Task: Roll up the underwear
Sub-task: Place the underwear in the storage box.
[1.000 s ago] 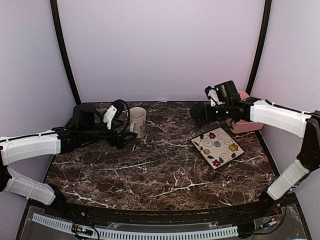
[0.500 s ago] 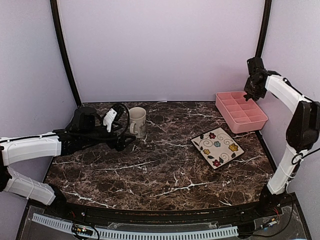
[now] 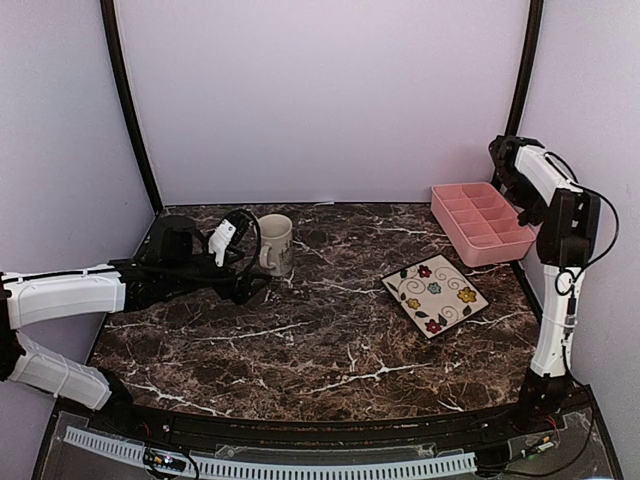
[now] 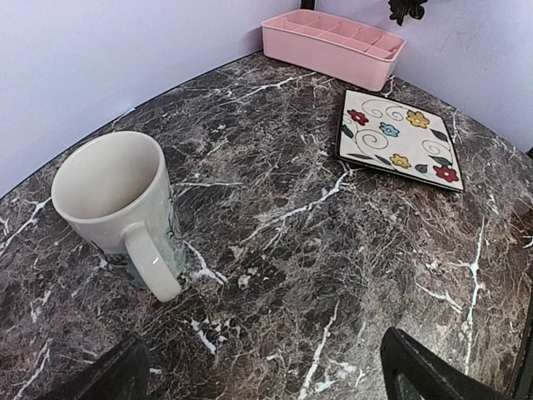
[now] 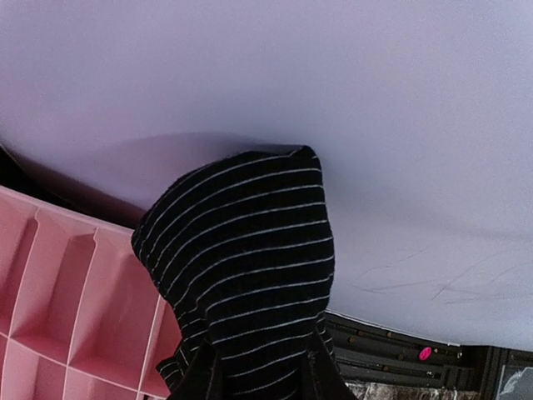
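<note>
The right pincer (image 5: 260, 371) is clamped on the black striped underwear (image 5: 241, 250), raised over the pink tray (image 5: 67, 317). The left pincer (image 4: 262, 375) waits by the mug (image 4: 117, 200), jaws wide apart. I judge this a carrying step; next, the underwear should be lowered into the tray.

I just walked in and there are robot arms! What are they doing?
The right arm is folded up by the side wall. Its fingers pinch a piece of black striped underwear, held up in the air beside the pink divider tray. The left arm reaches low over the table with its fingers wide open and empty, just in front of the white mug. The flowered plate lies on the table with nothing touching it.
</note>
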